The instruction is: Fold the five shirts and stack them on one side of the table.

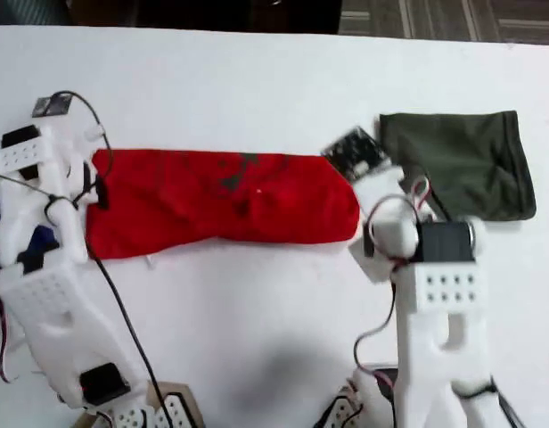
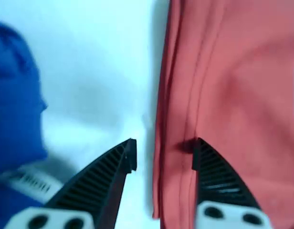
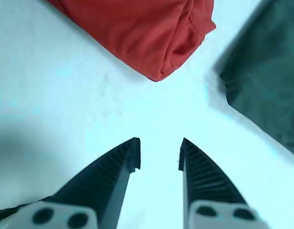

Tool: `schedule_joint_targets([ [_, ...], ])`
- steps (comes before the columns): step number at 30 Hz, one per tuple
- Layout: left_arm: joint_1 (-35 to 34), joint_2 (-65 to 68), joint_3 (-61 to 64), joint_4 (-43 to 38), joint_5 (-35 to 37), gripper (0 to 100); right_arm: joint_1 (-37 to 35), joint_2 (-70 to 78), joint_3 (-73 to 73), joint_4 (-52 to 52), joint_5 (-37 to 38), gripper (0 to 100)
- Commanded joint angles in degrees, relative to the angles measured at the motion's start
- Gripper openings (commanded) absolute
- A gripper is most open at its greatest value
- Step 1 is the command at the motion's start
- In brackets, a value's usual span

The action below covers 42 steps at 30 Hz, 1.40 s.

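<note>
A red shirt [image 1: 221, 201], folded into a long strip, lies across the middle of the table. At its left end is my left gripper [image 1: 98, 185], open. One finger [image 2: 211, 176] is over the shirt's hem [image 2: 223, 95] and the other is over bare table, so my left gripper [image 2: 164, 148] straddles the edge. My right gripper [image 1: 368, 183] hangs open [image 3: 160, 148] above bare table, just short of the red shirt's right end [image 3: 152, 33]. A folded dark green shirt [image 1: 457, 165] [image 3: 266, 86] lies at the back right. A blue shirt [image 2: 15, 95] lies beside the left arm.
The white table [image 1: 257, 339] has free room in front of the red strip and behind it. Part of the blue cloth [image 1: 41, 239] peeks out under the left arm at the table's left edge. Cables trail from both arms near the front.
</note>
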Motion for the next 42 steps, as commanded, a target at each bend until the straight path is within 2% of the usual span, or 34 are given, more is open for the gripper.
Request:
schedule_joint_targets([
  [1,-0.2,3.7,-8.4,3.4,1.1,21,1.6,-7.0,5.3,-1.9,0.5,13.6],
  [9,3.3,14.5,-18.9,13.5,1.8,21,2.2,-14.0,9.5,-1.5,0.1,13.2],
  [14,6.5,19.3,-25.2,20.9,1.8,21,6.1,-16.0,11.8,-1.9,0.4,11.8],
  [16,6.9,21.0,-27.7,22.7,1.8,17,8.7,-16.9,13.0,-1.9,0.5,11.1],
  [19,6.9,23.5,-30.9,24.4,1.8,3,13.1,-18.7,15.6,-3.5,0.5,8.7],
  [24,5.5,25.8,-33.1,26.4,1.7,3,19.9,-22.0,27.2,-13.0,0.1,2.1],
  [33,-1.9,25.5,-36.9,27.2,-5.0,3,25.4,-24.7,51.8,-36.3,0.1,2.0],
  [42,-4.1,12.6,-34.2,27.3,-6.3,3,25.4,-24.9,57.2,-40.7,0.1,1.9],
])
